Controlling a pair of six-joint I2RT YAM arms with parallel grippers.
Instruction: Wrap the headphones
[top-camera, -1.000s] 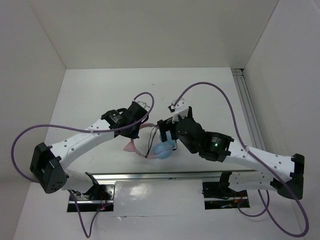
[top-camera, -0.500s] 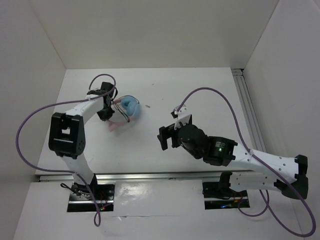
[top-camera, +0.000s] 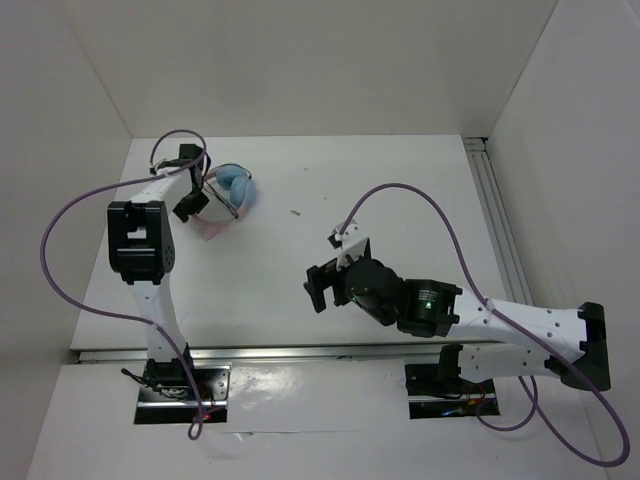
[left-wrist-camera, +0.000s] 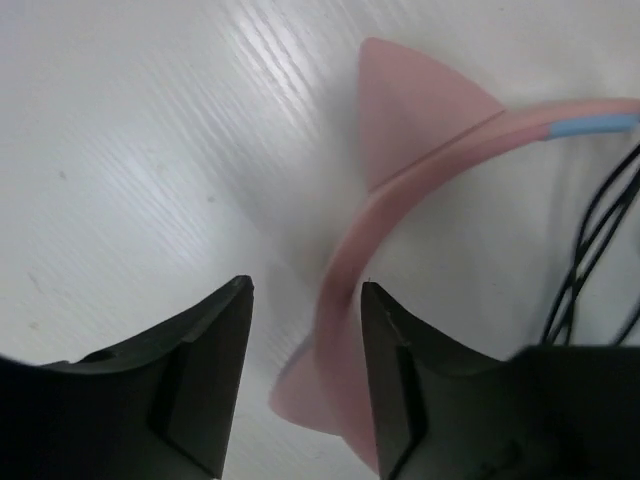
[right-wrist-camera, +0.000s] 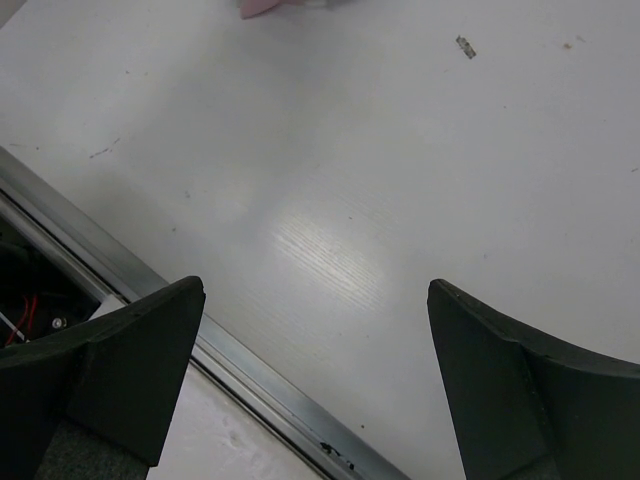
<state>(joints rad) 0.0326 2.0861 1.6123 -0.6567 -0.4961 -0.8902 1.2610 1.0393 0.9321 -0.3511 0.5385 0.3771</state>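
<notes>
The headphones (top-camera: 238, 188) lie at the far left of the table, light blue ear cups together, pink cat-eared headband (top-camera: 212, 225) pointing toward me, thin black cord (top-camera: 232, 205) across them. My left gripper (top-camera: 192, 205) hangs over the headband and is open. In the left wrist view the pink headband (left-wrist-camera: 420, 170) runs down between the fingers of the left gripper (left-wrist-camera: 306, 288), close to the right finger (left-wrist-camera: 400, 380) and apart from the left one. The black cord (left-wrist-camera: 590, 250) loops at the right. My right gripper (top-camera: 318, 288) is open over bare table near the front, nothing between the fingers of the right gripper (right-wrist-camera: 315, 288).
A metal rail (right-wrist-camera: 250, 370) runs along the table's near edge below the right gripper. Another rail (top-camera: 495, 215) lines the right side. A small dark speck (top-camera: 294, 212) lies mid-table. White walls close the back and sides. Purple robot cables (top-camera: 440, 200) arc above both arms.
The left arm carried the headphones from the table's middle to the far left, then its jaws opened. The right gripper drew back toward the near edge, staying open.
</notes>
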